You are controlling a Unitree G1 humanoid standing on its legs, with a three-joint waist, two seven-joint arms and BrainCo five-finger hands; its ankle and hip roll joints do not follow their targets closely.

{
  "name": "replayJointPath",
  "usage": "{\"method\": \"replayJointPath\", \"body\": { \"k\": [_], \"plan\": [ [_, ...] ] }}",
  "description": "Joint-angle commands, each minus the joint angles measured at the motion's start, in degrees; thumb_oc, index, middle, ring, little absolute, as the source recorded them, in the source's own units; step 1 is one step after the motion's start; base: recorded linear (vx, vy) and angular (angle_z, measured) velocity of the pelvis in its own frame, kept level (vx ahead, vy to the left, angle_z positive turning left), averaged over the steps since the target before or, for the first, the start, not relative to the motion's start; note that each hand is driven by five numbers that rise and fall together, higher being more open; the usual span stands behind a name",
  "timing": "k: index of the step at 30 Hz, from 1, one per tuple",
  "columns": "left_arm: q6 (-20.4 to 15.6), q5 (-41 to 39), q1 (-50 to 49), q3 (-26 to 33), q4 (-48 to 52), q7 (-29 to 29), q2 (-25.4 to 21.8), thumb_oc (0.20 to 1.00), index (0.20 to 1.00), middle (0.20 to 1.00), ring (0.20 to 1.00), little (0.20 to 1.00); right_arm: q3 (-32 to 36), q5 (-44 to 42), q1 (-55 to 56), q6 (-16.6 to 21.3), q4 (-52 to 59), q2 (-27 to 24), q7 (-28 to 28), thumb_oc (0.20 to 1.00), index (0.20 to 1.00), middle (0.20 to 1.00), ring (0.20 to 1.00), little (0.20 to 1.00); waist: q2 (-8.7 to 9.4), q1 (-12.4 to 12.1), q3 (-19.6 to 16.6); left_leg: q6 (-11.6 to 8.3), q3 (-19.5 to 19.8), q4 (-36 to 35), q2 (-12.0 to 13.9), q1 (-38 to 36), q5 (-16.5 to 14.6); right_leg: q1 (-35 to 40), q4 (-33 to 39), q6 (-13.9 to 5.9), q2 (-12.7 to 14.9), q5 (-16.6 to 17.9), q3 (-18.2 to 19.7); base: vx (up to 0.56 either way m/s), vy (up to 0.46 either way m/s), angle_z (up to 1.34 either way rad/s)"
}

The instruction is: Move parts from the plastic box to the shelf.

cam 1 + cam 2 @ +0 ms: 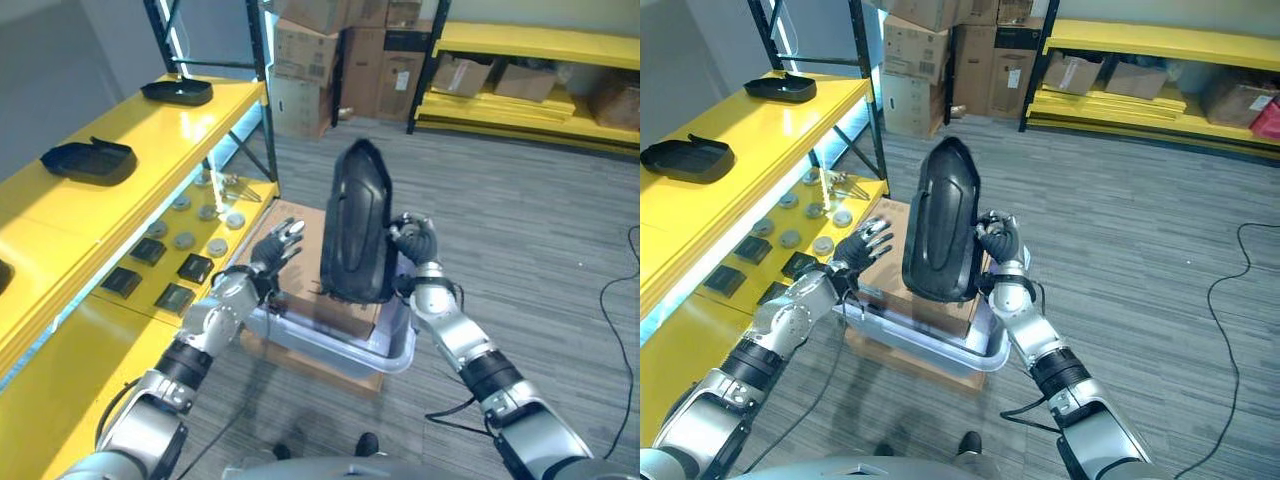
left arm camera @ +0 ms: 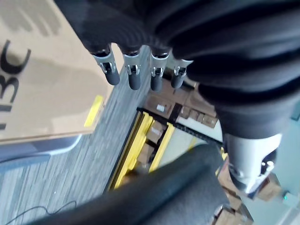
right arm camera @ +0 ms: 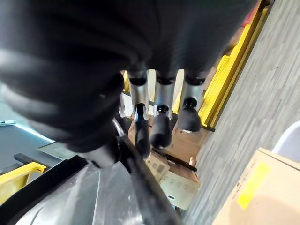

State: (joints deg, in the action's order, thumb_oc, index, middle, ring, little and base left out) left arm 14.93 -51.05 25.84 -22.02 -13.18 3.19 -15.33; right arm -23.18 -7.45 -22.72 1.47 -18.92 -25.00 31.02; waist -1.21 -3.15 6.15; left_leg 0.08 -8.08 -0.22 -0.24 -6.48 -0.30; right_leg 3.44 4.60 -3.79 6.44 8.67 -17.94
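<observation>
The right hand [image 1: 415, 243] is gripping a large black plastic part [image 1: 357, 225] by its edge, fingers curled round the rim, and holding it upright above the plastic box [image 1: 395, 350] (a cardboard box [image 1: 310, 240] is sitting inside it). The left hand [image 1: 277, 248] is hovering just beside the part, fingers spread and holding nothing. Two similar black parts [image 1: 90, 160] are lying on the yellow shelf [image 1: 120, 205] to the left.

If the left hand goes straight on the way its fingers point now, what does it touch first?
Probably the black part that the right hand holds upright above the plastic box. The left hand, open, points toward it; depth is unclear, so it might pass beside.
</observation>
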Motion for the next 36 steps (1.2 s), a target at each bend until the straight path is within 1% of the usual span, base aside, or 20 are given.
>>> {"method": "replayJointPath", "body": {
  "k": [1,4,6,12,14,18,19,25,26,31,33,36],
  "plan": [
    [-1.26,-2.32,6.50,-3.52,-2.10,-1.44,1.56,1.000,1.000,1.000,1.000,1.000,-0.91,-0.45,-7.91,5.70,-0.15,0.58,-0.78,0.200,0.200,0.200,0.200,0.200,0.39,-1.50,-3.91,-1.40,-0.64,1.14,2.30,3.64,-1.06,2.06,-3.64,-6.66,3.73,-7.23,0.10,0.00,0.000,0.00],
    [-2.76,-1.48,6.06,-4.72,-1.50,-2.34,2.57,1.000,1.000,1.000,1.000,1.000,-1.64,-0.39,-8.16,5.71,-0.09,1.15,-1.32,0.200,0.200,0.200,0.200,0.200,0.44,-1.39,-4.01,-1.34,-0.69,1.09,2.28,3.51,-1.14,2.02,-3.76,-6.64,3.72,-7.32,0.25,0.00,0.000,0.00],
    [-2.88,-1.32,6.09,-4.97,-0.86,-2.48,2.64,1.000,1.000,1.000,1.000,1.000,-1.92,-0.41,-8.22,5.55,-0.03,1.38,-1.39,0.200,0.200,0.200,0.200,0.200,0.43,-1.38,-4.11,-1.31,-0.78,0.99,2.28,3.39,-1.16,2.06,-3.74,-6.65,3.73,-7.34,0.28,0.00,0.000,0.00],
    [-1.23,3.72,6.84,-6.56,1.05,-6.29,1.66,1.000,1.000,1.000,1.000,1.000,-2.74,-0.68,-8.75,5.70,-0.85,1.80,-1.28,0.200,0.200,0.200,0.200,0.200,0.33,-1.43,-4.30,-1.22,-0.92,0.91,2.29,3.16,-1.19,2.08,-3.96,-6.66,3.69,-7.38,0.40,0.00,0.000,0.00],
    [-2.19,7.81,7.10,-7.54,1.15,-8.03,1.08,1.000,1.000,1.000,1.000,1.000,-2.82,-0.87,-8.81,5.72,-0.93,1.67,-1.62,0.200,0.200,0.200,0.200,0.200,0.30,-1.31,-4.39,-1.20,-0.99,0.88,2.27,3.08,-1.18,2.04,-4.00,-6.70,3.66,-7.37,0.57,0.00,0.000,0.00],
    [-4.62,13.72,8.04,-8.92,3.13,-8.55,-0.18,1.000,1.000,1.000,1.000,1.000,-2.92,-0.79,-9.03,5.03,-0.73,1.35,-2.35,0.200,0.200,0.200,0.200,0.200,0.37,-1.23,-4.51,-1.09,-1.05,0.73,2.24,2.93,-1.29,2.05,-4.00,-6.78,3.68,-7.44,0.68,0.00,0.000,0.00],
    [-4.53,13.96,8.23,-8.97,3.46,-8.59,-0.36,1.000,1.000,1.000,1.000,1.000,-2.97,-0.84,-9.03,5.01,-0.81,1.33,-2.35,0.200,0.200,0.200,0.200,0.200,0.36,-1.24,-4.53,-1.08,-1.06,0.72,2.23,2.90,-1.31,2.08,-4.00,-6.79,3.70,-7.45,0.67,0.00,0.000,0.00],
    [-2.73,22.21,10.06,-9.73,6.23,-11.68,-3.43,1.000,1.000,1.000,1.000,1.000,-2.96,-1.31,-8.85,5.54,-1.49,1.06,-2.69,0.200,0.200,0.200,0.200,0.200,0.22,-1.15,-4.69,-1.13,-1.26,0.47,2.25,2.42,-1.24,2.38,-3.94,-6.87,3.65,-7.42,0.69,0.00,0.000,0.00],
    [-1.80,22.72,10.26,-10.40,6.12,-12.41,-4.07,1.000,1.000,1.000,1.000,1.000,-3.09,-1.26,-8.72,5.87,-1.53,1.03,-2.80,0.200,0.200,0.200,0.200,0.200,0.15,-1.05,-4.73,-1.13,-1.25,0.43,2.25,2.35,-1.18,2.38,-3.99,-6.90,3.66,-7.38,0.74,0.00,0.000,0.00],
    [-0.99,22.94,9.63,-12.38,5.66,-13.48,-4.50,1.000,1.000,1.000,1.000,1.000,-3.35,-0.73,-8.57,5.66,-0.63,0.99,-3.28,0.200,0.200,0.200,0.200,0.200,0.02,-0.68,-4.88,-0.91,-1.35,0.32,2.11,2.36,-1.18,2.19,-4.07,-6.99,3.68,-7.42,1.05,0.00,0.013,-0.08],
    [-1.36,22.46,9.12,-13.50,5.65,-12.92,-4.07,1.000,1.000,1.000,1.000,1.000,-3.68,-0.93,-8.75,5.51,-0.50,1.16,-3.33,0.200,0.200,0.200,0.200,0.200,-0.02,-0.52,-4.87,-0.87,-1.39,0.24,2.10,2.27,-1.18,2.15,-4.13,-7.07,3.72,-7.42,1.20,0.00,0.005,-0.03],
    [0.22,19.23,8.28,-14.39,5.76,-11.52,-2.82,1.000,1.000,1.000,1.000,1.000,-4.21,-0.59,-8.86,4.82,0.08,1.93,-2.82,0.200,0.200,0.200,0.200,0.200,-0.06,-0.29,-4.86,-0.80,-1.41,0.06,2.06,2.23,-1.09,1.94,-4.25,-7.15,3.74,-7.41,1.38,0.00,0.000,0.00]
  ]
}}
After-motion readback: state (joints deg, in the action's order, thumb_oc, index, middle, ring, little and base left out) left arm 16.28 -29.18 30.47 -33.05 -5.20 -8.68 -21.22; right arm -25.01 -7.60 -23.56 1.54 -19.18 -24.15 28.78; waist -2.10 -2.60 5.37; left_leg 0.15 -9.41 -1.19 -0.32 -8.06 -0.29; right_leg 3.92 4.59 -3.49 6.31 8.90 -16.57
